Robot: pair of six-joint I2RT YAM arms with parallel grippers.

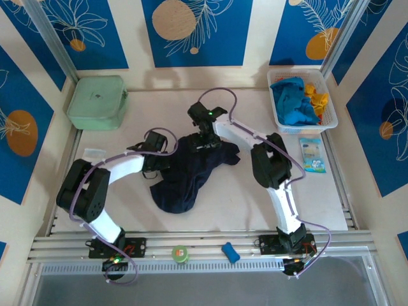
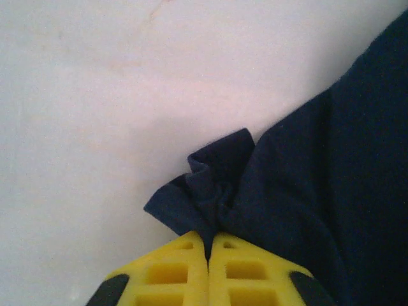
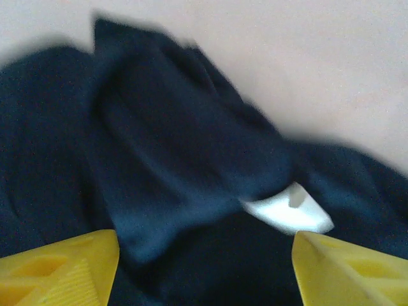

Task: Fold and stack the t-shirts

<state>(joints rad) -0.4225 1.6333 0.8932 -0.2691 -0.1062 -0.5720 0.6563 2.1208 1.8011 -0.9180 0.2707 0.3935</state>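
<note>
While the large dark navy cloth t-shirt (image 1: pixel 185 175) lies crumpled at bench (image 1: pixel 239 210) centre, left jaws clamp its ten-o'clock edge and right jaws gape above; an unfolded turquoise-blue cloth t-shirt (image 1: pixel 293 102) and an orange-yellow cloth t-shirt (image 1: pixel 317 99) wait at one o'clock.

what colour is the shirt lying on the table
Dark navy. The t-shirt shows best in the top external view.
</note>
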